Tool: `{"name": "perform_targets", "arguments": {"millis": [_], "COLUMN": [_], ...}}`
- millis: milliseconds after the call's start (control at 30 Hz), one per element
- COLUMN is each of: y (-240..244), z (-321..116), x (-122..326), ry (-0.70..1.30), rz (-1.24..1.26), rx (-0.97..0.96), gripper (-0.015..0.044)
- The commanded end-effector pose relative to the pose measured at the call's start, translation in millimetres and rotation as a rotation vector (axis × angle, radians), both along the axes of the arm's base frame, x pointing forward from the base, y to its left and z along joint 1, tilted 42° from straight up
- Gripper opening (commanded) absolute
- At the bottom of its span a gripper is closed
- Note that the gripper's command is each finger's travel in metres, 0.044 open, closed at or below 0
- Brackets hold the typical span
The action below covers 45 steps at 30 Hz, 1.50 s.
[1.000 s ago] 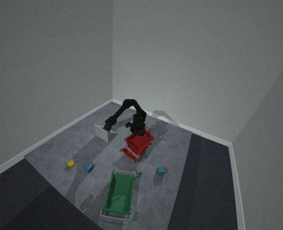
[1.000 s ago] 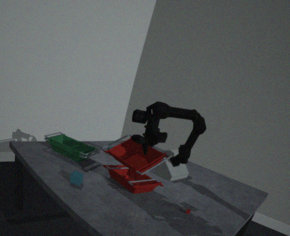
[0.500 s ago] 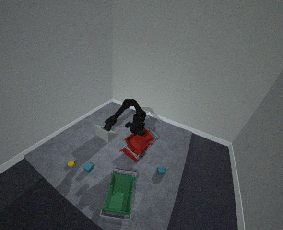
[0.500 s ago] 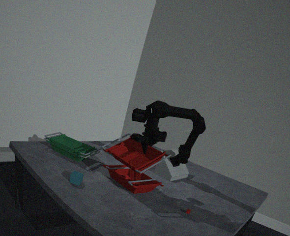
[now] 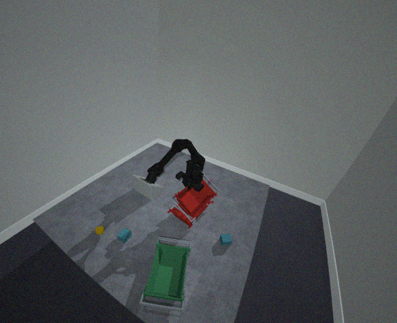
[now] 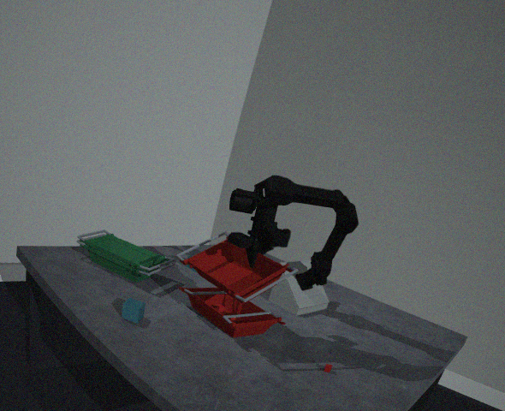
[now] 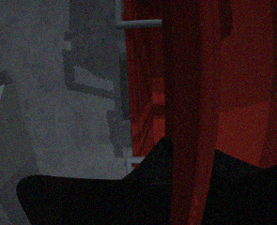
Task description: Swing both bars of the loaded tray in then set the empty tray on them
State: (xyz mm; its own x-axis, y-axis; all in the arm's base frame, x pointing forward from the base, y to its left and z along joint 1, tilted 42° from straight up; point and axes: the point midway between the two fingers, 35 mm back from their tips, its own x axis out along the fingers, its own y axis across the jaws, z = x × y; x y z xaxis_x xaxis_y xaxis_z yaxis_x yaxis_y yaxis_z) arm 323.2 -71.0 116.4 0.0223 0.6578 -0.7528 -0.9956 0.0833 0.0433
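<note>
The loaded red tray (image 5: 180, 217) (image 6: 252, 326) stands on the table with small red blocks partly visible inside. In the exterior view, one wire bar (image 6: 252, 315) crosses its top near the right end and the other bar (image 6: 204, 293) crosses near the left end. My gripper (image 6: 252, 264) (image 7: 175, 144) is shut on a side wall of the empty red tray (image 5: 192, 203) (image 6: 226, 271) (image 7: 248, 131). That tray hangs above the loaded one, tilted, its own bars out at its ends. Whether the trays touch cannot be told; the loaded tray is largely hidden in the top view.
A green tray (image 5: 167, 274) (image 6: 120, 254) stands apart. Teal blocks (image 5: 124, 235) (image 5: 225, 239) (image 6: 133, 311) and a yellow disc (image 5: 99, 230) lie around. A small red piece (image 6: 328, 367) lies near the edge. A pale wedge-shaped body (image 5: 148, 189) (image 6: 294, 300) stands by the arm's base.
</note>
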Motion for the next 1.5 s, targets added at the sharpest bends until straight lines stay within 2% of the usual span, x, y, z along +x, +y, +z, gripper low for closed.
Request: {"name": "perform_targets", "arguments": {"millis": [0, 567, 1467], "y": [-4.9, -3.9, 22.2], "z": [3.5, 2.4, -28.1], "x": [2.1, 2.2, 4.0], "ry": [-0.015, -0.016, -0.017], "rz": [-0.018, -0.018, -0.018], "rx": [-0.001, -0.001, -0.001], "gripper": [0.0000, 0.0000, 0.0000]}}
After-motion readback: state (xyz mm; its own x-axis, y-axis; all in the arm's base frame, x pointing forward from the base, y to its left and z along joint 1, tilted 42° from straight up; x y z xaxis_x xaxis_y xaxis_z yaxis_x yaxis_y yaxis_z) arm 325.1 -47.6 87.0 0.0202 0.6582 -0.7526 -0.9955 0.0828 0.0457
